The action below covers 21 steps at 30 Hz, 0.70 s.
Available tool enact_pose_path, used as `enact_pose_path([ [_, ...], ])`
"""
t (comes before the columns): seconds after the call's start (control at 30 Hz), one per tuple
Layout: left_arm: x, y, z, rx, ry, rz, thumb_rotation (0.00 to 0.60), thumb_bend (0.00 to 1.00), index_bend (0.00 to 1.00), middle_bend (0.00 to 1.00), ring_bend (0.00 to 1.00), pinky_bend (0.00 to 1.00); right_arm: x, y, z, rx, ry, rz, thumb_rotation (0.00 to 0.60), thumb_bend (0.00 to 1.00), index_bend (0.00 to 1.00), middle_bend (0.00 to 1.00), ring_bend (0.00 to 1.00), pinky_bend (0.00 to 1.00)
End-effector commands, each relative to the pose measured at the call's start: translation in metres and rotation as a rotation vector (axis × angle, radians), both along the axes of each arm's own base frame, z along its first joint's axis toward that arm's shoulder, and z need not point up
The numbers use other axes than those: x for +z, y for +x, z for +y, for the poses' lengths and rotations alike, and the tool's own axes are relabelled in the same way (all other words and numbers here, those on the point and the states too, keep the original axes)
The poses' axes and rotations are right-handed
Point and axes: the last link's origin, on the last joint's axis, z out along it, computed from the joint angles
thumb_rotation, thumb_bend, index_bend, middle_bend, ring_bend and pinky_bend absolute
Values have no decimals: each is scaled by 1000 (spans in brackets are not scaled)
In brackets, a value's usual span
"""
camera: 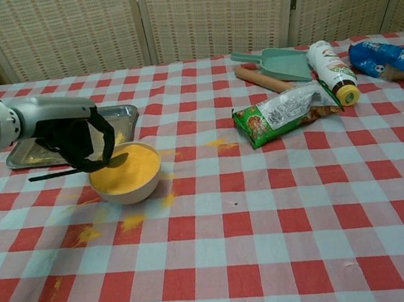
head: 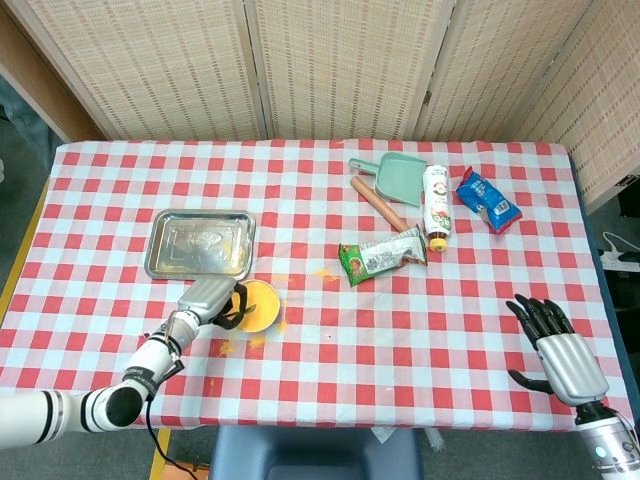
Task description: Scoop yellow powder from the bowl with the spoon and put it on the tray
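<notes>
Left hand (camera: 74,142) gripped spoon (camera: 107,163) over bowl (camera: 126,177), pre-scoop; next dip into powder (camera: 126,168); right hand (head: 560,350) open, empty

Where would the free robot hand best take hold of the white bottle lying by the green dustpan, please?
Judging by its pose, grip the white bottle around the middle of its body, coming from above. It lies on its side with its yellow cap toward the robot, the green dustpan and snack packet crowding its left, so the right robot hand has the clearer approach.

One rectangular steel tray (head: 200,245), one white bowl of yellow powder (camera: 125,173), one metal spoon (camera: 78,169), one green plastic dustpan (head: 399,178), one wooden rolling pin (head: 377,202), one white bottle (head: 436,206), two snack packets: a green (head: 382,257) and a blue (head: 488,199).
</notes>
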Motion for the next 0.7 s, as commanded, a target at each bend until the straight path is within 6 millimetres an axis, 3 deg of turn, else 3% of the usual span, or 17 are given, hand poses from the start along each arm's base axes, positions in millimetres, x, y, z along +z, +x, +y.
enact_pose_path([
  [0.03,-11,8,6,-20,-32,83,600,1000,845,1000,1000,1000,0,0,0,-1,0,1,600,86,0,0,0,0],
  [0.3,-23,13,16,-9,-50,204,600,1000,847,1000,1000,1000,0,-1,-2,-6,-2,3,600,86,0,0,0,0],
  [0.7,-25,11,30,42,-80,206,600,1000,852,1000,1000,1000,0,-2,-3,-12,-7,10,600,86,0,0,0,0],
])
